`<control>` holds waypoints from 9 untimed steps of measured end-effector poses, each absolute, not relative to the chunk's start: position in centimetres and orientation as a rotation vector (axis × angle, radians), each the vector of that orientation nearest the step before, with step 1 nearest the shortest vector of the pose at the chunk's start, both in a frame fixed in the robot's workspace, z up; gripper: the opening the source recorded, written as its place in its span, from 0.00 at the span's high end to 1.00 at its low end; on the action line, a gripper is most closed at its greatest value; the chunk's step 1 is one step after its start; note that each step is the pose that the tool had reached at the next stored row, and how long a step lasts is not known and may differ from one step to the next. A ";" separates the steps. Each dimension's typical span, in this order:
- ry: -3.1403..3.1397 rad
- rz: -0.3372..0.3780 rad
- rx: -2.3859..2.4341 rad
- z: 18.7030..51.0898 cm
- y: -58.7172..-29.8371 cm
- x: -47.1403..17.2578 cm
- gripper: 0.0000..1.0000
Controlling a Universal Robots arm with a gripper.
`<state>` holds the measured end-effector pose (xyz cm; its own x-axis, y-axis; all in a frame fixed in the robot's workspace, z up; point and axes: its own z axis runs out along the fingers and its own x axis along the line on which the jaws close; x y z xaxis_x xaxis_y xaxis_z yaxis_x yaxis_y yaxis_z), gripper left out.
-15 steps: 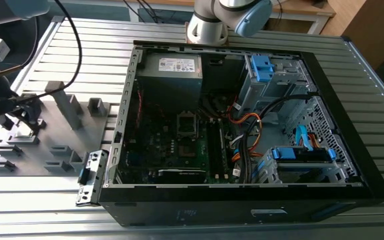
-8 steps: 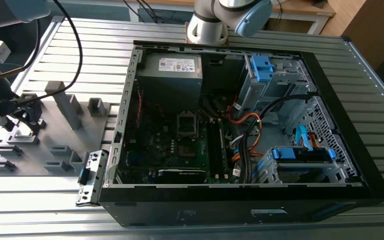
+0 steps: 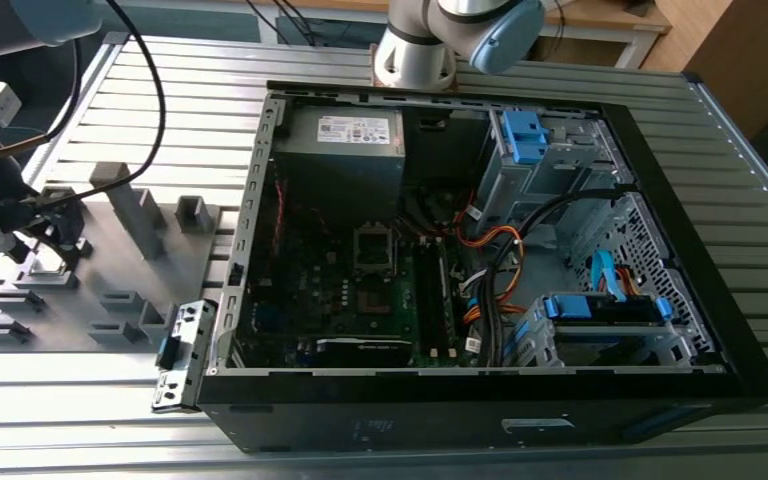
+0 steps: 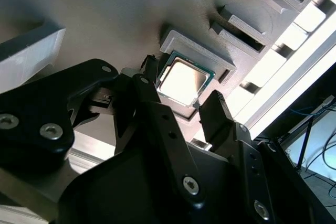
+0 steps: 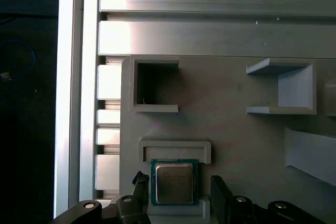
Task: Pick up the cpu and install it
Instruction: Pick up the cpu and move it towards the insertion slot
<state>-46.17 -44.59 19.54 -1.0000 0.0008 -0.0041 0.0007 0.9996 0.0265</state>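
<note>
Gripper [image 4: 182,85] astride silvery, green-edged cpu [image 4: 185,80]

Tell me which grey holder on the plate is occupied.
The low holder at the claw: the cpu lies in it. The square pocket and the open bracket show no chip.

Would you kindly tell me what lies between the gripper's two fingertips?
The cpu, seated in its grey holder, lies between the fingertips of the open gripper, in both wrist views.
</note>
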 end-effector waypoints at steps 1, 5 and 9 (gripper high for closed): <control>3.137 0.042 0.001 19.5 -44.6 -46.2 0.41; 3.137 0.042 0.001 19.4 -44.6 -46.2 0.41; 3.137 0.040 0.001 19.4 -44.6 -46.2 0.41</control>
